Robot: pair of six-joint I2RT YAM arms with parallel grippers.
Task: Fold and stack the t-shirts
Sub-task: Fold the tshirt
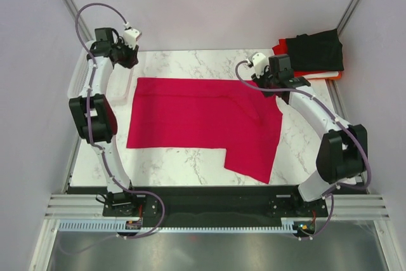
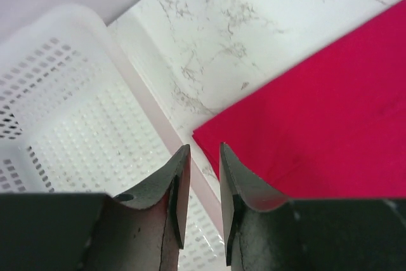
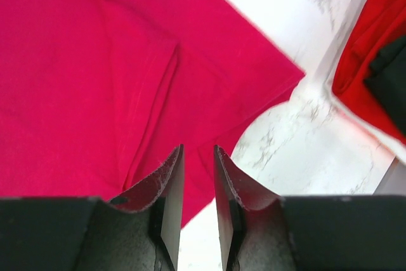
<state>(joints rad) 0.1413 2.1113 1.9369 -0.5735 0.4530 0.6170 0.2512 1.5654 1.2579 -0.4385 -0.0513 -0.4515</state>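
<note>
Overhead view of a white marble-patterned table (image 1: 190,160) with two robot arms. A crimson-pink cloth t-shirt (image 1: 203,118) lies flat across the middle of the table. It is spread wide, and one section on the right reaches towards the near edge. At the far right corner sits a stack of folded shirts: a black one (image 1: 315,49) on top, an orange-red one (image 1: 281,47) under it and a white edge (image 1: 333,75) showing below.

The left gripper (image 2: 202,150) hangs just beside the shirt's far left corner, above the gap between the cloth and a white plastic mesh basket (image 2: 38,74). Its fingers stand slightly apart, with nothing between them. The right gripper (image 3: 198,152) hangs over the cloth near the far right corner, beside a raised crease. Its fingers are also slightly apart and hold nothing.

The step in hand is probably the next fold of the crimson shirt. To do it well, the left gripper would need to move onto the cloth, clear of the basket's rim. Both grippers should pinch their corners at matching depth and lift and travel together, so that the folded edges line up. The crease on the right should be smoothed out, not trapped in the fold.
</note>
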